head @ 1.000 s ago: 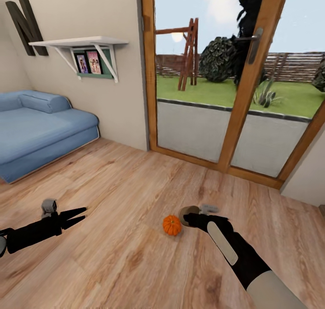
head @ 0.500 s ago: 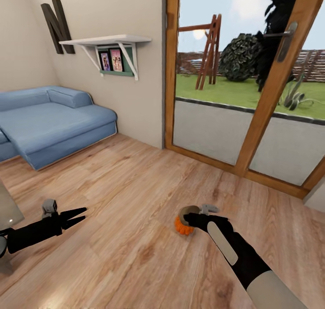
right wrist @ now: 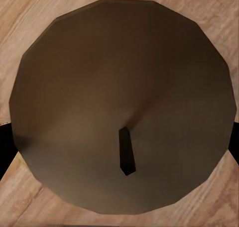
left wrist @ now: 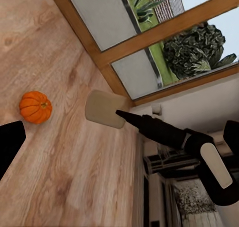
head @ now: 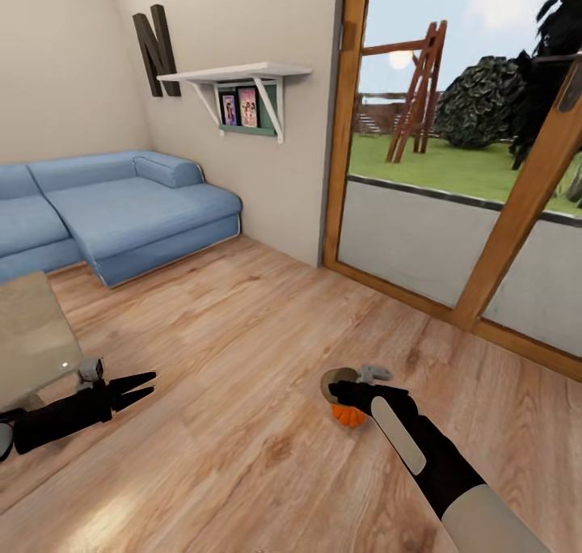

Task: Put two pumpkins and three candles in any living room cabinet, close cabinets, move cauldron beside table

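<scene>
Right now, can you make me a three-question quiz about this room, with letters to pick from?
1. Where is the pumpkin?
A. on the sofa
B. on the wooden floor
C. on the shelf

2. What colour is the sofa?
A. blue
B. red
C. green

3. What is the right gripper doing?
A. hanging open
B. gripping the pumpkin
C. holding a candle

Answers:
1. B: in the left wrist view the pumpkin sits alone on the floor planks.
2. A: the head view shows blue cushions under the shelf.
3. C: the round brown candle with its wick sits between the fingers in the right wrist view.
</scene>
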